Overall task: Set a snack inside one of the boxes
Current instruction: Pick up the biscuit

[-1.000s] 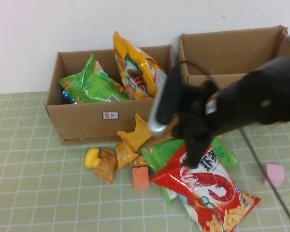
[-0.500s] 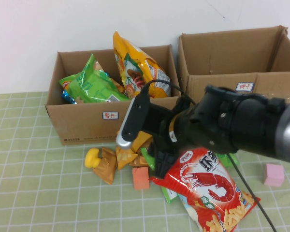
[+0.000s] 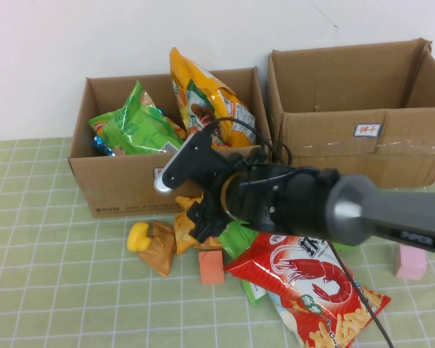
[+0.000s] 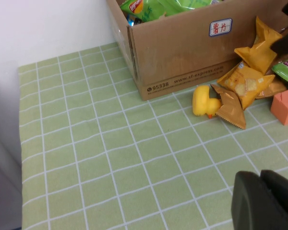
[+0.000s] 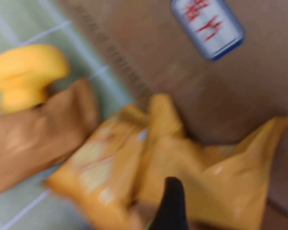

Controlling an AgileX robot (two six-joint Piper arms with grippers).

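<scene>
Small orange snack bags [image 3: 203, 204] lie in a pile against the front of the left cardboard box [image 3: 123, 185]. They also show in the left wrist view [image 4: 244, 84] and close up in the right wrist view [image 5: 216, 163]. My right gripper [image 3: 203, 225] is low over these orange bags, right at them. A red shrimp-chip bag [image 3: 312, 275] and a green bag [image 3: 239, 235] lie beside the pile. The right box [image 3: 333, 138] looks empty. My left gripper [image 4: 260, 181] is shut and empty above the green tablecloth, away from the pile.
The left box holds a green bag [image 3: 134, 127] and a tall orange bag [image 3: 203, 101]. A yellow duck [image 3: 138, 235], a brown triangular bag [image 3: 159, 250], an orange block [image 3: 211, 267] and a pink block [image 3: 410, 262] lie on the cloth.
My right arm has swung left and down, from over the red shrimp-chip bag to the orange bags in front of the left box.
</scene>
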